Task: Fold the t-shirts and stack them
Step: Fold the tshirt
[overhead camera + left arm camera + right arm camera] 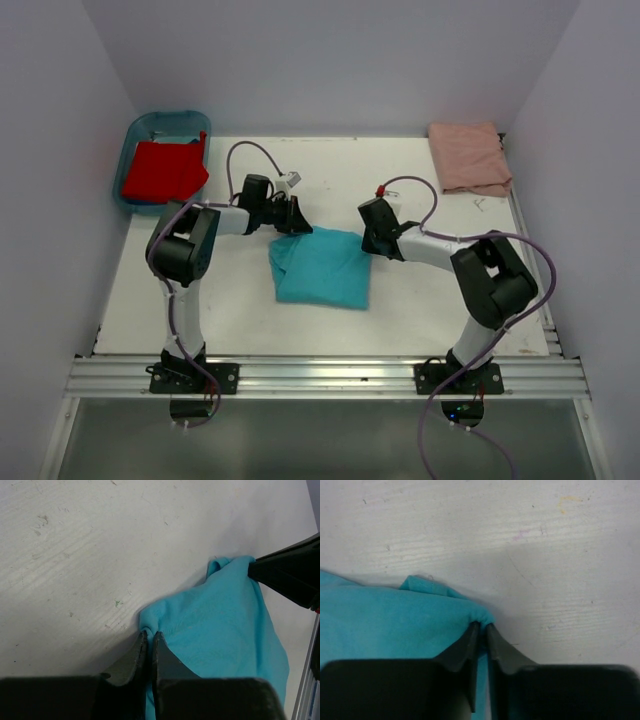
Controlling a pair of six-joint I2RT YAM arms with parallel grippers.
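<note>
Turquoise soft-cloth t-shirt (322, 268), frame centre: likely light, limp. Left tool (150, 638) and right tool (482, 629) each clamp one upper corner, which seem sensible holds.

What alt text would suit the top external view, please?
The left gripper and right gripper each pinch a far corner of a turquoise cloth t-shirt mid-table. A red t-shirt sits in a blue plastic tub far left; a folded salmon-pink t-shirt lies far right.

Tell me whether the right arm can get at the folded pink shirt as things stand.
Probably not yet: the right arm has its jaws shut on the turquoise shirt. Otherwise the way to the pink shirt looks free.
</note>
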